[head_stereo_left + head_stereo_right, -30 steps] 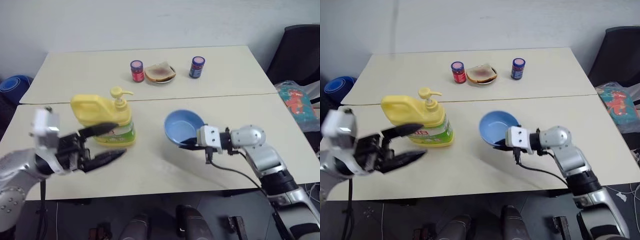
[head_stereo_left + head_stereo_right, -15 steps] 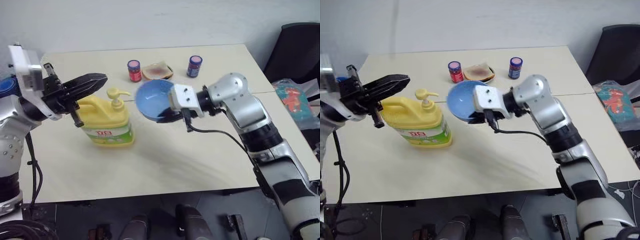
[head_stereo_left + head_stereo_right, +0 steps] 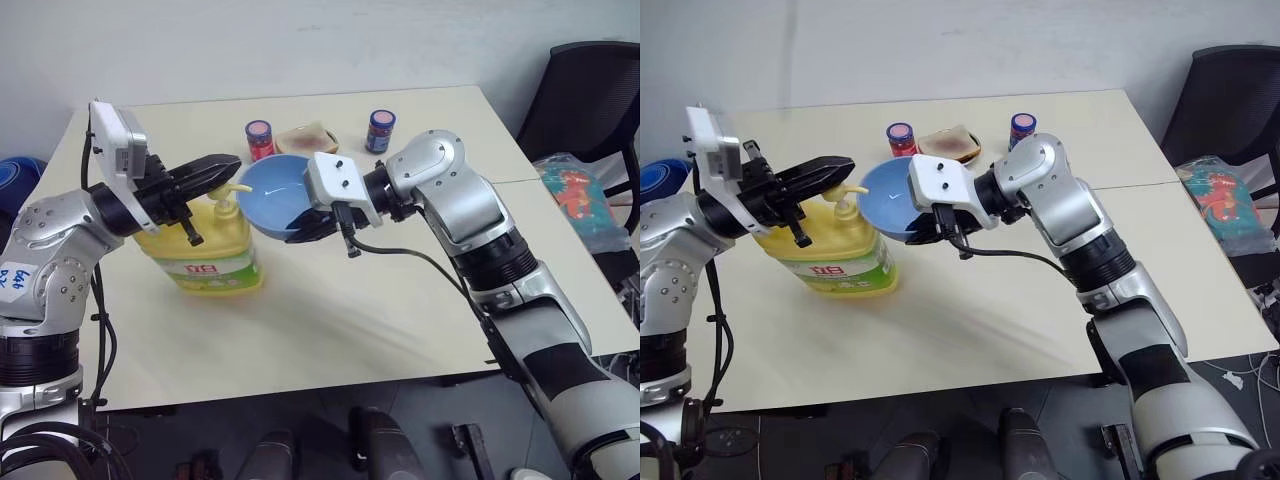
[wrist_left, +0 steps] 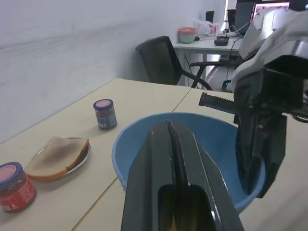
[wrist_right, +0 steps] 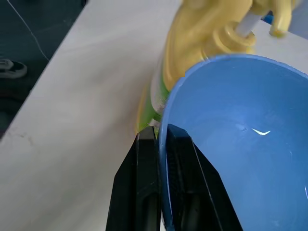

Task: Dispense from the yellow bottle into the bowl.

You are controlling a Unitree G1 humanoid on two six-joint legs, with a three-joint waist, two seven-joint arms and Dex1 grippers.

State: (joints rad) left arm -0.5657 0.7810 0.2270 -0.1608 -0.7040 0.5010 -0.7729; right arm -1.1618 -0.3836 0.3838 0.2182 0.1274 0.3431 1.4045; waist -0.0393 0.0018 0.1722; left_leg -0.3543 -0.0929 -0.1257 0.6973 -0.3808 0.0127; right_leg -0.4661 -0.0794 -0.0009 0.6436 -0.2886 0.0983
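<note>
Beige table (image 3: 330, 320) fills the work area, w/ a grey wall behind and a black chair (image 3: 580, 90) at the far right. I see the yellow bottle (image 3: 205, 250) standing upright on the table's left half, green-and-white label facing me, pump (image 3: 232, 192) on top. L gripper (image 3: 228, 166) sits just above the pump head, fingers pressed together, nothing between them; whether the tips touch the pump I cannot tell. R gripper (image 3: 300, 222) pinches the rim of the bowl (image 3: 272, 195): in the right wrist view one finger (image 5: 144, 192) lies outside the wall and the other inside, clamped on the blue edge. Bowl is held in the air, tilted w/ its opening toward the bottle, rim just beside the pump spout and directly in front of the L gripper tips. Bowl interior looks bare. Along the far side of the table: red jar (image 3: 259, 139), plate w/ bread (image 3: 306, 139), blue jar (image 3: 380, 130), all well apart from both grippers.
</note>
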